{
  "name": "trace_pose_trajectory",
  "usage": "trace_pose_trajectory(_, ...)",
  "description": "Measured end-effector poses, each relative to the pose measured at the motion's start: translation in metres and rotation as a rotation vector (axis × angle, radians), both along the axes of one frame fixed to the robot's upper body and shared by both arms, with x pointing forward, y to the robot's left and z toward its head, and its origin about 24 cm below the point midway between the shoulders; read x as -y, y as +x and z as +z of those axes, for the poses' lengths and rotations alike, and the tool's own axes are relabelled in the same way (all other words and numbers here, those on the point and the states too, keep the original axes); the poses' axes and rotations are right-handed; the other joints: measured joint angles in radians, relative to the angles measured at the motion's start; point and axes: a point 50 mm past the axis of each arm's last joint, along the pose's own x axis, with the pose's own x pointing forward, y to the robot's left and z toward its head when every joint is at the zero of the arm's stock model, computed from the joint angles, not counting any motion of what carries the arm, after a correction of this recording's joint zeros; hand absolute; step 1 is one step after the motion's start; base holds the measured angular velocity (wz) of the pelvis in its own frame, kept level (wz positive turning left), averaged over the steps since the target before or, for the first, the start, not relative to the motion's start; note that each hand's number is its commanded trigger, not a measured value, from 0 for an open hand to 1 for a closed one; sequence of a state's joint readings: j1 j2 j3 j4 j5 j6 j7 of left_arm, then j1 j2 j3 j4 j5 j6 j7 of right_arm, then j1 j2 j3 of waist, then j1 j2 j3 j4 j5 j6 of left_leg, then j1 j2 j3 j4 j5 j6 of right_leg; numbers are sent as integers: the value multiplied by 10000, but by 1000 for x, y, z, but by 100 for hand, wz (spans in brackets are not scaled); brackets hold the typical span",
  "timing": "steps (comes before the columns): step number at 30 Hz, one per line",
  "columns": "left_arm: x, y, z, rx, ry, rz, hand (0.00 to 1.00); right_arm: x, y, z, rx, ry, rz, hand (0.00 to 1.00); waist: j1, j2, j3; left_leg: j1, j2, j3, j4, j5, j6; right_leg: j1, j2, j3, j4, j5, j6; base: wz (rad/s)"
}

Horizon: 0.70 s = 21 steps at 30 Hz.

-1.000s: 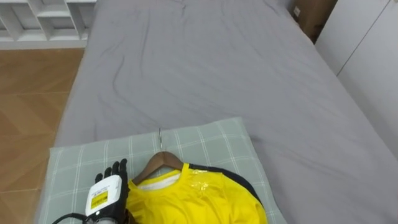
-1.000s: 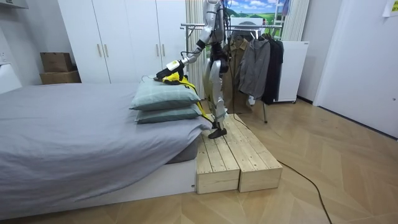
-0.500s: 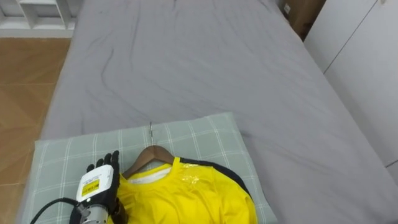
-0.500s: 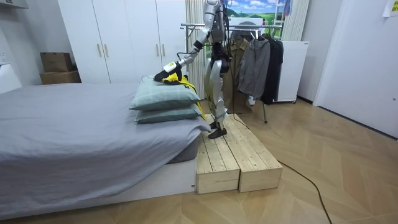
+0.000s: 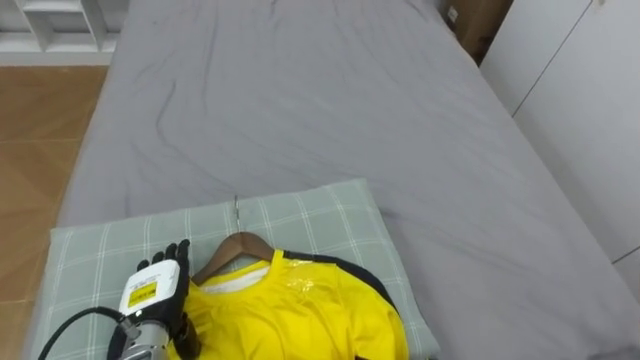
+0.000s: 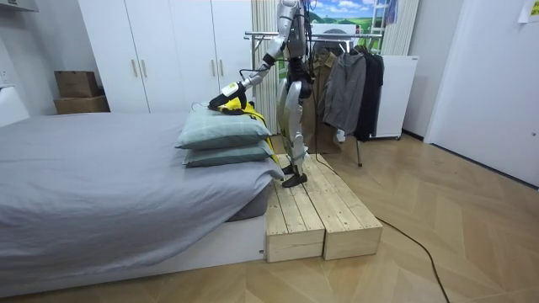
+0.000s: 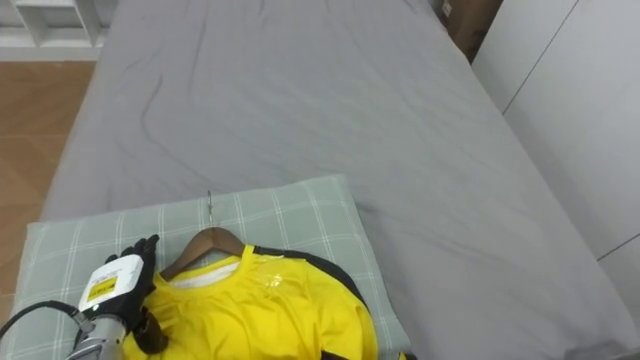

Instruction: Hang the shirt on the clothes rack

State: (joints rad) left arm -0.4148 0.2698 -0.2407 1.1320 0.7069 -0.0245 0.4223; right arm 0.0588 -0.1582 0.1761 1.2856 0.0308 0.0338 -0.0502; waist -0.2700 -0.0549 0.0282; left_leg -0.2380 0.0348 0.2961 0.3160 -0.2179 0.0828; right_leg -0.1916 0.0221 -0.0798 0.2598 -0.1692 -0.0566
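Little has changed over the last second. The eye view has slid a little, which is the camera's own shift, and the left robot hand [image 5: 155, 295] sits by the hanger [image 5: 235, 247] much as it did, while the room view shows the arm reaching slightly lower toward the pillow [image 5: 310, 215]. I judge the reach finished and the grasp not yet made, so all the hanging is yet to do. The yellow shirt [image 5: 300, 315] lies on the near half of the pillow, already on the wooden hanger, whose metal hook points to the pillow's far edge. The hand rests back-up on the pillow's left part, fingers fairly straight and relaxed, tips just beside the hanger's left arm. It holds nothing that I can see, though the thumb sits low by the shirt's edge and is hard to read. The robot stands on the wooden platform [image 6: 320, 215] at the pillow end of the bed [image 5: 300, 100], with the clothes rack [image 6: 337, 38] well apart from the pillow, behind it.
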Motion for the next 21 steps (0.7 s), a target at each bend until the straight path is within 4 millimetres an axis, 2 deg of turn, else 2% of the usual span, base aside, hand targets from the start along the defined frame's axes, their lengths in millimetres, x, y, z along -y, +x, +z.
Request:
trace_pose_trajectory(7, 7, 8, 2, -566, -95, -497, 0, 2, 0, 0, -43, 84, 49, 0, -36, 80, 4, -27, 63, 34, 74, 8, -12, -10, 49, 34, 19, 37, -48, 0)
trace_pose_trajectory(14, 2, 2, -6, -1906, -198, -393, 0, 0, 0, 0, -112, 315, 159, 0, -276, 243, -6, 32, 86, 98, 46, 16, -25, 34, 67, 96, -2, 71, -54, -2)
trace_pose_trajectory(21, -2, 4, -7, -2959, -242, -526, 0, 2, 3, 1, -81, 248, 299, 0, -255, 317, 5, 101, 85, 308, -94, 22, -30, -63, 74, 300, 42, 70, -52, -8)
